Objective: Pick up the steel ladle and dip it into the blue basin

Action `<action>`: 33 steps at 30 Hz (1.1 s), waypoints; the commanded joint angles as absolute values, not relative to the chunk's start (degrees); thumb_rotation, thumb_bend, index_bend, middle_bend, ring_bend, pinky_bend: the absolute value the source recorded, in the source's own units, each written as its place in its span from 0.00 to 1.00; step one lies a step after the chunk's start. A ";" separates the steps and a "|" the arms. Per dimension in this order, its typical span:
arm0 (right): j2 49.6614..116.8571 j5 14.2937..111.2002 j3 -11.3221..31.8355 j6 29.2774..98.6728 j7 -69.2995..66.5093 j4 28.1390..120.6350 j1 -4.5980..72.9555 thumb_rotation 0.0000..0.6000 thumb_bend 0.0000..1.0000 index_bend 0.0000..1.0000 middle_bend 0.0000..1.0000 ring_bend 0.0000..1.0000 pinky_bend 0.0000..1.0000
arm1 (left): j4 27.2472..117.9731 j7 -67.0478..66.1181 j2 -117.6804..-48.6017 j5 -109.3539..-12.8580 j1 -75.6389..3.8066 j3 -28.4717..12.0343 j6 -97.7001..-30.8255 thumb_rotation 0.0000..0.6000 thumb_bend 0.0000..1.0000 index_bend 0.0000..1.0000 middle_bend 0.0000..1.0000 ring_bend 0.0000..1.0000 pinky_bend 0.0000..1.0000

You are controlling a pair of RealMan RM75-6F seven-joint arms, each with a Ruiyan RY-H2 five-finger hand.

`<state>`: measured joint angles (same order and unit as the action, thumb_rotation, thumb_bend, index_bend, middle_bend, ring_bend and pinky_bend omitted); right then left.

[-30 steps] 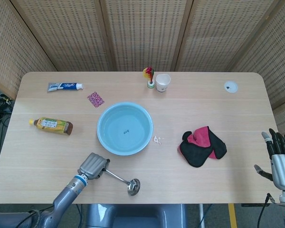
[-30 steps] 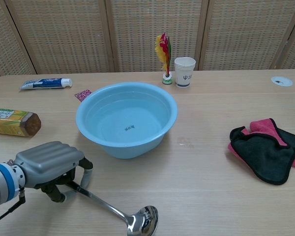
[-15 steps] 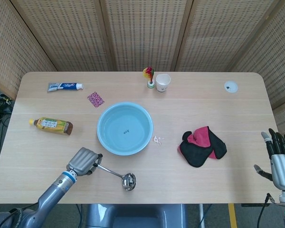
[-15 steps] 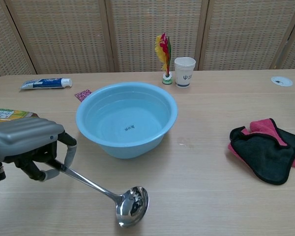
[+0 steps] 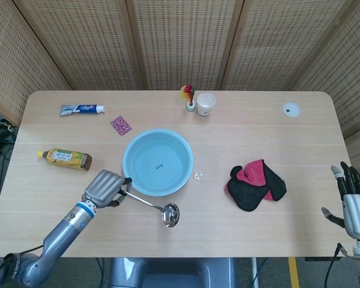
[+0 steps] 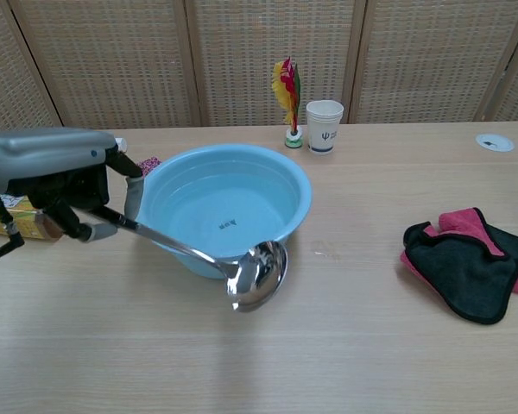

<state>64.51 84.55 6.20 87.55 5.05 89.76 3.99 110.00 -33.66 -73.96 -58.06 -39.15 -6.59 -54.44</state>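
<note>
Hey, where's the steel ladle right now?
The steel ladle is held by the left hand, lifted off the table. Its bowl hangs just in front of the blue basin, outside the near rim.

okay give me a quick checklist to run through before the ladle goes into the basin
1. Ladle held: the left hand grips the steel ladle by its handle end. Ok.
2. Ladle off the table: its bowl hangs in the air. Ok.
3. Bowl over the blue basin: it hangs outside the near rim. Not ok.
4. Basin interior free: nothing in it but a small mark. Ok.
5. Right hand out of the way: open at the right table edge. Ok.
6. Grip firmness at the fingers: cannot tell.
</note>
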 commanded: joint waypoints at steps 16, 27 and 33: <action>64.87 82.39 7.14 86.08 5.37 89.22 4.75 1.00 0.00 0.00 0.00 0.00 0.00 | 97.12 -45.97 -75.79 -19.22 -60.88 -13.76 -52.19 1.00 0.61 0.75 0.95 0.90 1.00; 64.96 81.04 7.61 85.06 5.01 88.57 5.16 1.00 0.00 0.00 0.00 0.00 0.00 | 86.15 -52.15 -82.94 -8.54 -68.06 -9.08 -50.19 1.00 0.61 0.75 0.94 0.90 1.00; 64.84 80.58 7.76 84.88 4.42 88.36 5.17 1.00 0.00 0.00 0.00 0.00 0.00 | 83.03 -55.00 -85.05 -4.67 -70.66 -7.42 -49.69 1.00 0.61 0.75 0.94 0.90 1.00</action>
<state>64.85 80.60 7.75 84.88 4.44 88.37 5.17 83.60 -54.25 -84.47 -5.54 -69.92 -7.99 -49.87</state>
